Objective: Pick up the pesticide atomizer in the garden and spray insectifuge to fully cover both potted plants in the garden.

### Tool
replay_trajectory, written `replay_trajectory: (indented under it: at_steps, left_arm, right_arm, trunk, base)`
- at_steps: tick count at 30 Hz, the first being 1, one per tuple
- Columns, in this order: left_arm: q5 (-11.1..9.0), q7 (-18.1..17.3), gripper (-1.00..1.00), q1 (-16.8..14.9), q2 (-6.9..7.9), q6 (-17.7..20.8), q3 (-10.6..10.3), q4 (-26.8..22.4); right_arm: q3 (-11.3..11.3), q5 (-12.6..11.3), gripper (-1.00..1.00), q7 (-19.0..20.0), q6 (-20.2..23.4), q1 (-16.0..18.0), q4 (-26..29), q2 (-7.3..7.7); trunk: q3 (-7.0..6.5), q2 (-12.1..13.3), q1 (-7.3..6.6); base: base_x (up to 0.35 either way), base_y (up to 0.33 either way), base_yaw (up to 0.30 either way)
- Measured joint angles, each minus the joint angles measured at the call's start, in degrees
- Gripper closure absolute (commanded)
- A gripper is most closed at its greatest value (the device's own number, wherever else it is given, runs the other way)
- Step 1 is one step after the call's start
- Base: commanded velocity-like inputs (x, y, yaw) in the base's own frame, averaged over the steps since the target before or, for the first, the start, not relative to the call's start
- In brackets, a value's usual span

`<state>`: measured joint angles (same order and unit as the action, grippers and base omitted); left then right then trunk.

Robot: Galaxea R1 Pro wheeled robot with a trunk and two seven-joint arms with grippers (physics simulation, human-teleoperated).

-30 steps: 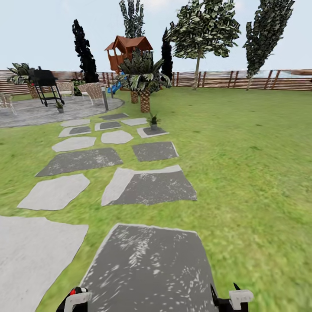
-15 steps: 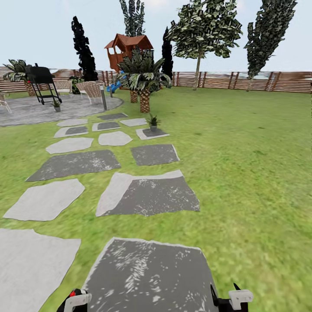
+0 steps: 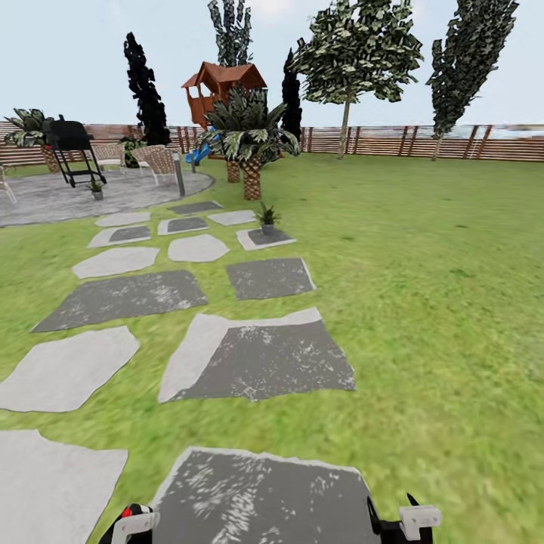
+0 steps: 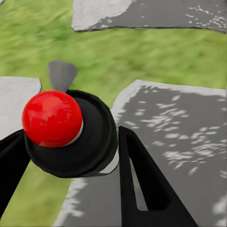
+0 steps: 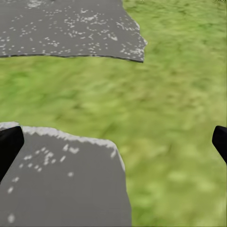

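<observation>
Head view, in transit over the garden's green lawn [image 3: 423, 302]. My left gripper [image 4: 71, 142] carries the small black cylindrical pesticide atomizer with its round red tip [image 4: 52, 118]: the jaws are clamped on the black body from either side, the red tip facing the wrist camera, so I judge the pick-up done and the spraying not begun. At the head view's lower edge this gripper [image 3: 134, 523] sits at about 7 o'clock, a speck of red showing there. My right gripper [image 3: 412, 523], at about 5 o'clock, holds nothing; in its wrist view the two dark fingertips [image 5: 10, 144] stand at opposite edges, so the jaws are spread wide over grass and a grey stepping stone [image 5: 61, 184]. Both arms are kept low and tucked, probably to steady the load while rolling. The nearer little grey-potted rosette of pointed green leaves [image 3: 267, 217] stands at 12 o'clock on a pale stepping stone [image 3: 264, 238], just before the scaly-trunked palm [image 3: 251, 143]. The second potted rosette [image 3: 95, 187] stands at 11 o'clock on the round grey paved patio [image 3: 68, 198], near a black barbecue grill [image 3: 72, 147]. Both are well apart from me.
</observation>
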<state>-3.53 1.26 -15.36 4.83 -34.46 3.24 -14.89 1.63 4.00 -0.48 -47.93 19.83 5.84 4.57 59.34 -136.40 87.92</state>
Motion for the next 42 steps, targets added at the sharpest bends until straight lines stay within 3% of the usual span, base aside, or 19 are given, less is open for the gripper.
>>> replay_trajectory:
  at_steps: [42]
  left_arm:
    - [-0.1,0.0,1.0,0.0,0.0,0.0,0.0,0.1]
  right_arm:
    - [0.0,0.0,-1.0,0.0,0.0,0.0,0.0,0.0]
  trunk:
    - [0.0,0.0,0.0]
  base:
    - [0.338,0.0,0.0]
